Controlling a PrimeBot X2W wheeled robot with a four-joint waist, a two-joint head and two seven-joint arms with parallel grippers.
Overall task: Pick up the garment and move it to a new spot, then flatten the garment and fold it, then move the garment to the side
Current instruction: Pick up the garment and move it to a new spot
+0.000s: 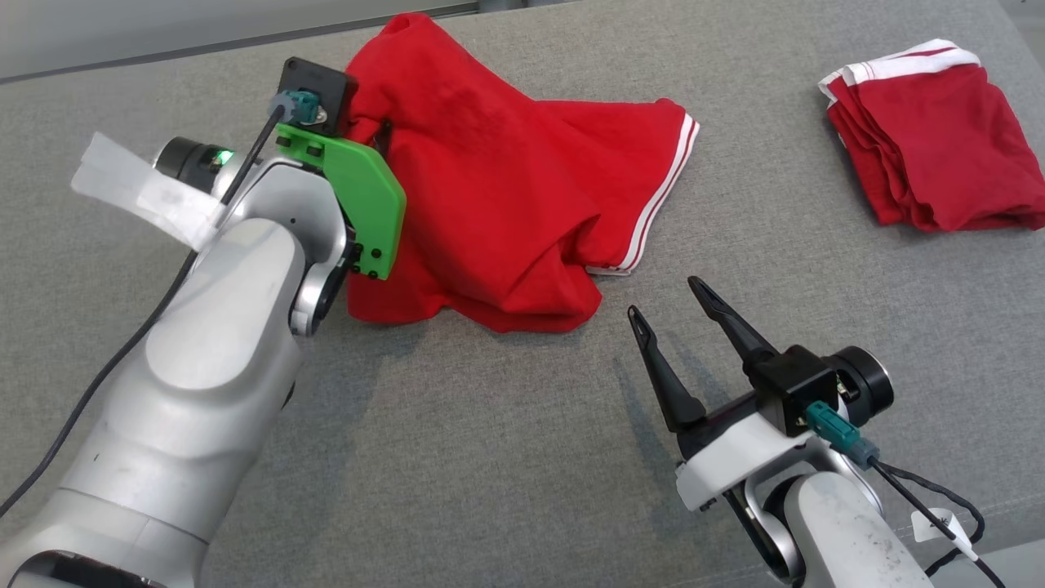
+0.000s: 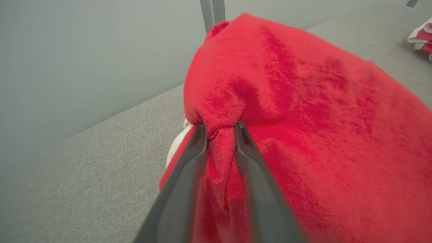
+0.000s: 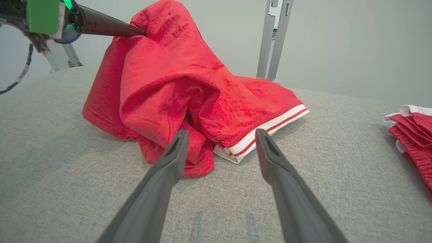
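One soft, light, floppy garment (image 1: 506, 204) lies heaped on the counter (image 1: 490, 449), its peak pinched in the left hand (image 2: 219, 130) while the right hand (image 1: 663, 296) hangs open and empty near the striped hem (image 1: 661, 196), probably the best second hold.

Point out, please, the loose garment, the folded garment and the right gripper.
loose garment (image 1: 490, 204), head view, middle of cloth.
folded garment (image 1: 939, 139), head view, top layer.
right gripper (image 1: 663, 296), head view, between fingertips.
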